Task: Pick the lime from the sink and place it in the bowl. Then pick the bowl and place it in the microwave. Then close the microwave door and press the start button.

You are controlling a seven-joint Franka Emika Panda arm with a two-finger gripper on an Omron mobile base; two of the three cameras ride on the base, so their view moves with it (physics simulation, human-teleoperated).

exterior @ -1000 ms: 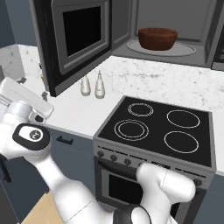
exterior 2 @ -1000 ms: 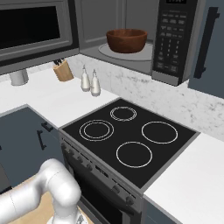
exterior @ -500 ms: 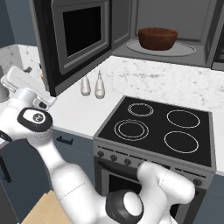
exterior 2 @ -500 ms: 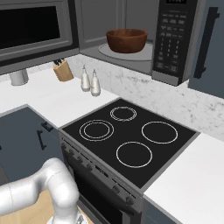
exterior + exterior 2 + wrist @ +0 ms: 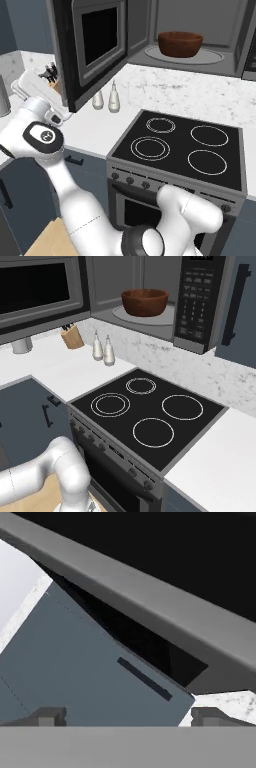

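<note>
Brown wooden bowl (image 5: 180,44) already sits on the round glass tray (image 5: 122,312) inside the microwave (image 5: 202,303), so the placing steps look done; can't see the lime from these angles, I'd guess it's down inside the bowl. What changed over the last second: my arm swung up and a little right, to just under the lower outer corner of the open microwave door (image 5: 95,47). Base didn't move, stove and desk line up the same. My gripper (image 5: 127,716) is spread about as wide as it goes and holds nothing; both finger tips (image 5: 47,717) show bare in the hand view, pointing up at the grey door frame and its black window, with a blue-grey cabinet front behind. In the left base view my hand (image 5: 37,92) sits near the knife block (image 5: 52,75), close to the door edge, contact not clear. Door stands swung wide, still open. I read this as already pushing the door shut. After that the start button on the black control strip (image 5: 197,293) remains. Salt and pepper shakers (image 5: 106,97) stand on the desk under the door, so the swing should stay above them.
</note>
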